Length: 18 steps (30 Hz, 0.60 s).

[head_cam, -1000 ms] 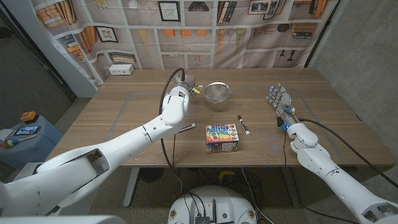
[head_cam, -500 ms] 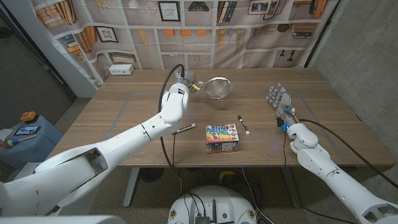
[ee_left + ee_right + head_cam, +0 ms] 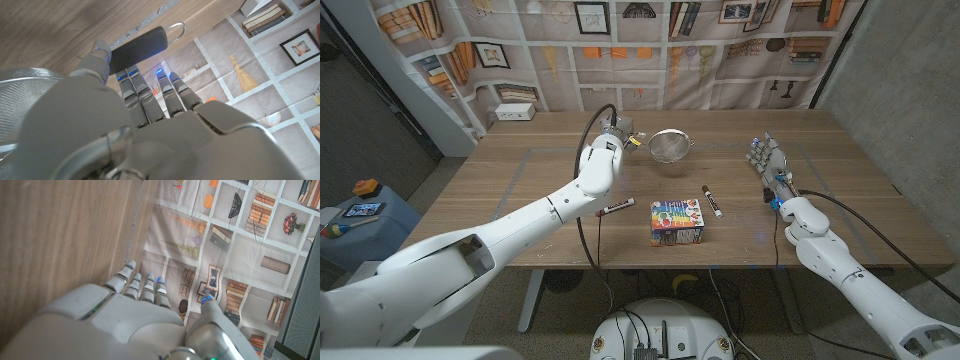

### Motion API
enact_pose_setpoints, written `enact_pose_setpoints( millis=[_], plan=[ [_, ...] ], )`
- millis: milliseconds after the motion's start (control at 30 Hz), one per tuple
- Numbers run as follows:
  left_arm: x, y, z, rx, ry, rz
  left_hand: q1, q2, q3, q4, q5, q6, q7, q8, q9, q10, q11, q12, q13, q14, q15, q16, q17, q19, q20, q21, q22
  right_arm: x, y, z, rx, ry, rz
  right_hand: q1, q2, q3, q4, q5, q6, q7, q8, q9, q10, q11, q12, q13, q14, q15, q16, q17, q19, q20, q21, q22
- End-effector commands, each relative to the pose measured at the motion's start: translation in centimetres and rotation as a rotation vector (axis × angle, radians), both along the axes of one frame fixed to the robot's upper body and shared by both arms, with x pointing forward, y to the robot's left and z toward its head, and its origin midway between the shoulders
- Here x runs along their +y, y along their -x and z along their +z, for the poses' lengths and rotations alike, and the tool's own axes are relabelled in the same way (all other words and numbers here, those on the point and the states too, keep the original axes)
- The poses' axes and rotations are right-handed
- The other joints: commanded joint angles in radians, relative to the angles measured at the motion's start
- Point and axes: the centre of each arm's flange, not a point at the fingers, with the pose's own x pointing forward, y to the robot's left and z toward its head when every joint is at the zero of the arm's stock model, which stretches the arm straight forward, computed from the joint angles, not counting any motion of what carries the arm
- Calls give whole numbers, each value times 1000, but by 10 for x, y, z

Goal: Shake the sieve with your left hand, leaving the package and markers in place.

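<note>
left hand (image 3: 618, 132) grips the sieve (image 3: 668, 147) by its black handle (image 3: 137, 46); in the left wrist view the fingers (image 3: 134, 95) wrap the handle with the thumb on its other side, wire loop at the handle end poking out past the fingertips. mesh bowl of the sieve sits just beyond the fingers toward desk middle, far half of the desk (image 3: 520, 190); cannot tell if the bowl touches the wood or hangs just above it.

right hand (image 3: 770, 160) holds nothing, fingers (image 3: 142, 287) straight and slightly apart, pointing to the far edge, held on its edge in the air above the desk's right side, well apart from the sieve.

package (image 3: 677, 222), colourful box, lies near the front edge, well short of the left fingers. one marker (image 3: 712, 200) lies just beside the package, between it and the right hand. second marker (image 3: 612, 209) lies near the package's other side, under the left forearm line.
</note>
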Motion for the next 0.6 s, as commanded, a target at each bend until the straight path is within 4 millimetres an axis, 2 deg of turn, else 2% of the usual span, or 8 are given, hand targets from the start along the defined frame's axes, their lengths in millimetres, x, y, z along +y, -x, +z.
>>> enact_pose_setpoints(
  millis=[33,267,600],
  plan=[
    [6,-12,-14,55,-24,23,60,66,-2,-1,4,128,-27,11,5,6,-9,6,6,9,-162,-1,5,4,4,5,5,3,-3,-1,10,0,-1,-7,9,6,0,-3,8,-4,2,2,6,5,2,3,0,5,5,-1,2,1,1,5],
    [8,-19,-24,76,-22,35,61,67,-3,-1,5,128,-27,11,7,5,-9,5,6,10,-163,-1,5,4,4,5,5,4,-4,1,8,4,-2,-7,9,6,-1,-3,8,-3,2,2,6,4,2,3,0,5,5,-1,1,0,1,5],
    [10,-20,-27,83,-13,38,63,67,-6,-1,5,125,-28,11,9,4,-9,5,6,11,-163,-1,5,5,3,5,5,4,-4,1,8,4,0,-8,9,7,-1,-3,8,-2,2,2,5,4,2,3,-1,3,5,-1,1,0,1,5]
  ],
)
